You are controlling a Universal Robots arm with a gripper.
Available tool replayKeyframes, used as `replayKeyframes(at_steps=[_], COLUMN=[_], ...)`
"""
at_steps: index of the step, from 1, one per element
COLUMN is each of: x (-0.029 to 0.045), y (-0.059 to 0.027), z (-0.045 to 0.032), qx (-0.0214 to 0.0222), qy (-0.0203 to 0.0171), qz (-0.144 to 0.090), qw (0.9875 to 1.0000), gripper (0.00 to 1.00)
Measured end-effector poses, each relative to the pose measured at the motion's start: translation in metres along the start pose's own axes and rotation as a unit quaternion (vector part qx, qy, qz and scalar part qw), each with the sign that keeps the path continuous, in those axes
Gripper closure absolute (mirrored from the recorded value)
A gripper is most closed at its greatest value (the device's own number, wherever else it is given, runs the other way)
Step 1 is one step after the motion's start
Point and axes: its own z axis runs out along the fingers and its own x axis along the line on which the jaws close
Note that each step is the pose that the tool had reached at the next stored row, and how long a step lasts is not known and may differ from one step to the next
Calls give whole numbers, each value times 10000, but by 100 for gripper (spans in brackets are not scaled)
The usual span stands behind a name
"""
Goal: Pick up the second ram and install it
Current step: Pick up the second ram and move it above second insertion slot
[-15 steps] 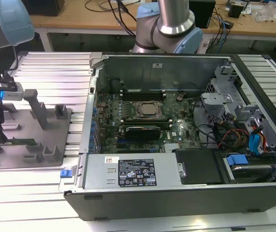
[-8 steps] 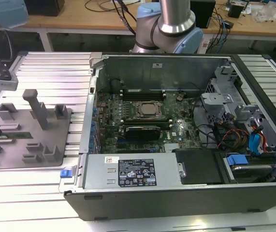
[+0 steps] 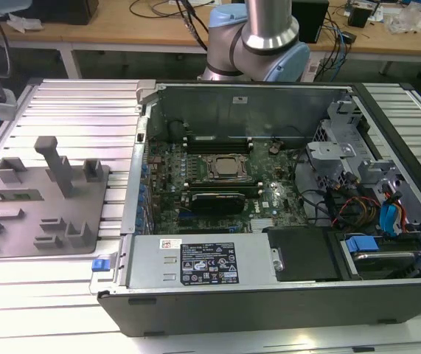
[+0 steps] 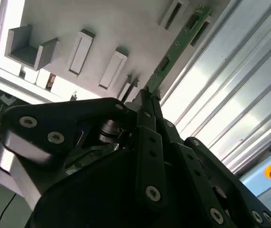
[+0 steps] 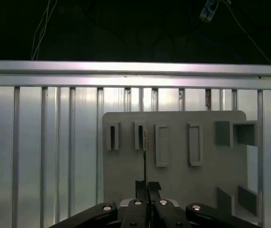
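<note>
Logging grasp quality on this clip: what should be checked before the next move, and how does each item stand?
1. The claw shut on the second ram: ok.
2. Stick in line with the claw, not skewed: ok.
3. Stick clear of the gray holder tray: cannot tell.
4. Top of the computer case open: ok.
5. Free memory slot on the motherboard: ok.

Bright even light, white glare on the aluminium slats (image 4: 220,95), tool (image 4: 147,95) dark in shadow, computer case (image 3: 284,110) interior dim
</note>
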Motion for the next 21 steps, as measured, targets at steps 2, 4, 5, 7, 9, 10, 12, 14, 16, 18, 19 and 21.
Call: replayKeyframes(at_steps=[2,4,5,7,9,10,12,14,16,18,19,21], x=[-4,-7,-8,-10,-13,-13,-15,-17,-19,-20,-21,-24], y=[5,8,9,13,17,18,21,25,27,29,31,34], z=[-142,-234,-264,-368,-487,-523,-598,-699,-788,-844,-894,-981], qx=[1,1,2,2,1,2,2,1,2,1,2,2], qy=[0,0,0,0,0,0,0,0,0,0,0,0], qz=[0,0,0,0,0,0,0,0,0,0,0,0], qw=[10000,10000,10000,10000,10000,10000,10000,10000,10000,10000,10000,10000], gripper=[91,91,91,91,91,91,91,91,91,91,91,91])
